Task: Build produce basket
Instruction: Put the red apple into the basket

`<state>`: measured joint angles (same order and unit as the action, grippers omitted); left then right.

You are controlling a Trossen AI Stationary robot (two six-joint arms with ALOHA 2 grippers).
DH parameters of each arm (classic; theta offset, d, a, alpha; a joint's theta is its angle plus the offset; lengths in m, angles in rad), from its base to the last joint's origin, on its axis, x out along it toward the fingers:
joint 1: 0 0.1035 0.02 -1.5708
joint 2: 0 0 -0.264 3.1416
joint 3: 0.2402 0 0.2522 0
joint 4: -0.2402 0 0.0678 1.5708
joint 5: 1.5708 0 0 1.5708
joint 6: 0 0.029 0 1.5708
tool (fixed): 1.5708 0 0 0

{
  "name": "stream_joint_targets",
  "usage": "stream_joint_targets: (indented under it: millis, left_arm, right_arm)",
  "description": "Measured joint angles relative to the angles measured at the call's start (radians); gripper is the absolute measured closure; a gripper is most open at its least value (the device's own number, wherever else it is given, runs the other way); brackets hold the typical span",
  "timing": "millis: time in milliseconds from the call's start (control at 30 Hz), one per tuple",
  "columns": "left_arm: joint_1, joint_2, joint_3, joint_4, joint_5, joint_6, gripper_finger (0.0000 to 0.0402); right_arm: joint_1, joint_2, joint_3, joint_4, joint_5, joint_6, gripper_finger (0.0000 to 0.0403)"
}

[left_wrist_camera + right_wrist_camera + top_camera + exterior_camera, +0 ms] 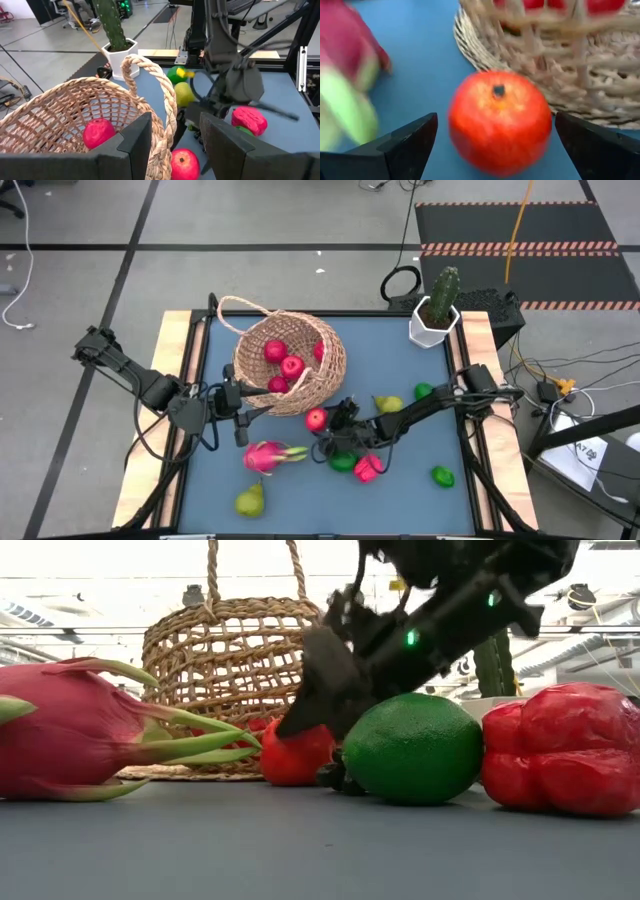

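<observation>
The basket (290, 363) lies tipped on the blue table (400, 500) with four red fruits (291, 366) inside; the left gripper (172, 142) is clamped on its woven rim, one finger inside and one outside. The right gripper (492, 140) hangs low beside the basket with its jaws spread wide, a red apple (499, 120) sitting on the table between them, not yet pinched; a dragon fruit (266, 456), a lime (412, 748), a red pepper (565, 748), pears (250, 500) and more limes lie scattered nearby; a potted cactus (437, 308) stands at the far corner
</observation>
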<state>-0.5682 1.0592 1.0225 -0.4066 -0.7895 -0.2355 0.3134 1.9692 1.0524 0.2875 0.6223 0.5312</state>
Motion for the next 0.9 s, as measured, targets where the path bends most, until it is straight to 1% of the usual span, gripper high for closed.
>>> stream_joint_targets:
  millis: [133,267,467,700,900]
  left_arm:
    - [0.000,0.000,0.000,0.000,0.000,0.002,0.0231]
    - [0.000,0.000,0.000,0.000,0.000,0.003,0.0231]
    - [0.000,0.000,0.000,0.000,0.000,0.005,0.0231]
    - [0.000,0.000,0.000,-0.001,0.000,0.005,0.0231]
    - [0.000,0.000,0.000,-0.001,0.000,0.005,0.0231]
  right_arm:
    - [-0.005,0.049,0.000,0.085,0.001,-0.013,0.0003]
    - [-0.009,0.080,0.000,0.132,0.006,-0.012,0.0003]
    - [-0.018,0.086,0.001,0.130,0.005,-0.014,0.0015]
    - [-0.019,0.086,0.001,0.129,0.005,-0.016,0.0045]
    - [-0.018,0.086,0.001,0.129,0.005,-0.016,0.0048]
